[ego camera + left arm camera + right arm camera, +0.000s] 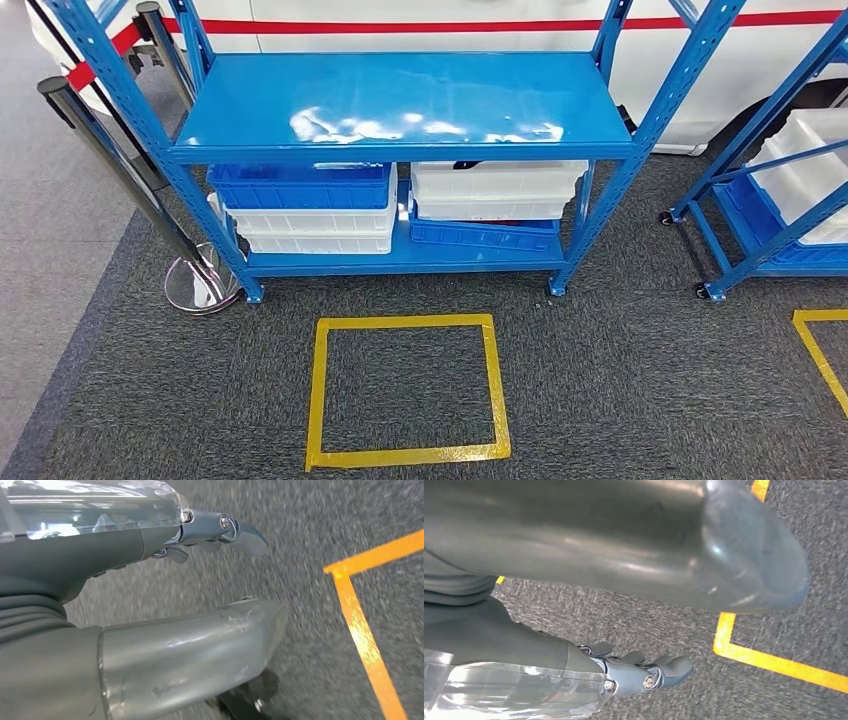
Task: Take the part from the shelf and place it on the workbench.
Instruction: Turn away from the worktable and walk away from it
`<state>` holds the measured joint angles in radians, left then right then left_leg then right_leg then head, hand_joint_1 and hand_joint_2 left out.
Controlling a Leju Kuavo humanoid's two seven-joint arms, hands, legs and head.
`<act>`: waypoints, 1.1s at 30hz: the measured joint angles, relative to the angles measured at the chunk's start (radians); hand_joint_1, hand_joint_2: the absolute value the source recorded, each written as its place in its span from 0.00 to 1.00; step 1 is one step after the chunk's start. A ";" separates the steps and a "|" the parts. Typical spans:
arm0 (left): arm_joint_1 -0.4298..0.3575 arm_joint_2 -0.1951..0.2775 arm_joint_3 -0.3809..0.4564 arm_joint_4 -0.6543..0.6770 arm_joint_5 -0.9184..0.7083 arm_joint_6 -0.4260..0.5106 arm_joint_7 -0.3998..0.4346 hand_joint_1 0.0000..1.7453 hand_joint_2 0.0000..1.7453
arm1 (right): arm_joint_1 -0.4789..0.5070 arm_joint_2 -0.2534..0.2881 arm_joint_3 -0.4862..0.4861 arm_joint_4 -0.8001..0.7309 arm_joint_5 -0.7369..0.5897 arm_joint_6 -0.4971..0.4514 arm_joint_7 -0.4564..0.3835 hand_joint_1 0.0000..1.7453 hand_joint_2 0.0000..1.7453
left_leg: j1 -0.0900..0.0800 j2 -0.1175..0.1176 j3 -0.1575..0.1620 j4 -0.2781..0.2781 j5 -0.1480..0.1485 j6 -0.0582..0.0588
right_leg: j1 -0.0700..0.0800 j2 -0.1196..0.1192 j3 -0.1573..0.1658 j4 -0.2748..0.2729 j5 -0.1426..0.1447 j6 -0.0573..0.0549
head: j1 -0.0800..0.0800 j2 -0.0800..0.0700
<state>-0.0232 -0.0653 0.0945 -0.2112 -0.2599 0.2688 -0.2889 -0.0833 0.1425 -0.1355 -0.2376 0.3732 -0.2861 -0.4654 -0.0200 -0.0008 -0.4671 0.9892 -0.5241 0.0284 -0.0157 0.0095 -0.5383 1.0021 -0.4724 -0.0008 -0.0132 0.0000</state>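
A blue shelf (pixel 400 105) stands on the dark grey carpet (pixel 620 380), and its shiny top board has nothing on it. On the low board under it sit some bins. On one side a blue bin (pixel 300 186) rests on two white bins (pixel 315 230). On the other side two white bins (pixel 497 188) rest on a blue bin (pixel 482 236) that lies tilted. A small dark thing (pixel 466 164) peeks over the rim of the top white bin on that side, but I cannot tell if it is the part. On the carpet in front of the shelf is a square of yellow tape (pixel 405 390). A black post with a shiny round foot (pixel 200 285) stands beside the shelf, with a red band (pixel 100 60) tied to it. Another blue shelf (pixel 775 200) with white bins stands off to the right. The left hand (pixel 150 630) hangs over the carpet near a yellow tape corner (pixel 350 600), holding nothing, its fingers (pixel 235 530) spread out. The right hand (pixel 599 555) hangs over the carpet too, near more yellow tape (pixel 744 650), holding nothing, with its fingers (pixel 654 672) apart.
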 joint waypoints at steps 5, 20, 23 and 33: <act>0.000 -0.027 0.052 0.007 0.029 -0.003 0.042 0.00 0.00 | 0.006 -0.003 -0.014 0.007 -0.001 -0.002 0.006 0.00 0.00 | 0.000 0.000 0.000 0.000 0.000 0.000 | 0.000 -0.001 0.000 0.000 -0.001 0.003 | 0.000 0.000; 0.000 -0.039 0.109 0.010 0.051 0.015 0.093 0.00 0.00 | 0.009 -0.010 -0.026 0.013 0.000 -0.001 0.011 0.00 0.00 | 0.003 0.000 0.001 0.000 0.000 0.000 | 0.003 -0.002 0.000 0.001 -0.002 0.004 | 0.000 0.000; 0.000 -0.039 0.131 0.010 0.082 0.039 0.121 0.00 0.00 | 0.011 -0.010 -0.026 0.014 0.000 -0.001 0.013 0.00 0.00 | 0.002 0.000 0.001 0.000 0.000 0.000 | 0.002 -0.002 0.000 0.000 -0.001 0.005 | 0.000 0.000; 0.000 -0.040 0.160 0.010 0.074 0.049 0.136 0.00 0.00 | 0.014 -0.010 -0.027 0.019 0.009 0.006 0.022 0.00 0.00 | -0.008 -0.001 0.000 -0.002 -0.001 0.021 | -0.012 -0.003 -0.001 0.007 0.010 0.030 | -0.001 0.000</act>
<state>-0.0229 -0.1052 0.2548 -0.2014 -0.1859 0.3178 -0.1529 -0.0697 0.1320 -0.1621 -0.2189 0.3821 -0.2805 -0.4434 -0.0276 -0.0016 -0.4667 0.9873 -0.5253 0.0496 -0.0275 0.0069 -0.5389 1.0088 -0.4626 0.0288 -0.0139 0.0000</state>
